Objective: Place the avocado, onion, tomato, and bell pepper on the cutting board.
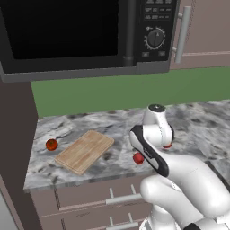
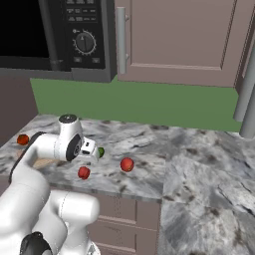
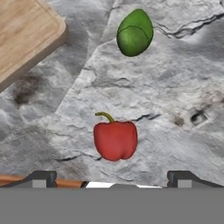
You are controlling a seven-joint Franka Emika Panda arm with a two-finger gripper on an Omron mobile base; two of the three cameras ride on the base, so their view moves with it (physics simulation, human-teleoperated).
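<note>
The tool (image 3: 111, 177) hangs fully open and empty above the bell pepper (image 3: 115, 140), near the tabletop's front edge. The avocado (image 3: 134, 33) lies beyond, the cutting board (image 3: 24, 33) bare nearby. First pickup looks pending: descend, straddle the pepper, close.

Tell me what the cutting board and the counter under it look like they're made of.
Cutting board: apparently bare wood, matte light tan with straight grain lines. Counter: looks like marble or granite, grey-white with dark veins and mottling; how glossy it is can't be told.

Grained wooden cutting board (image 3: 24, 33) on veined marble counter (image 3: 175, 87)
</note>
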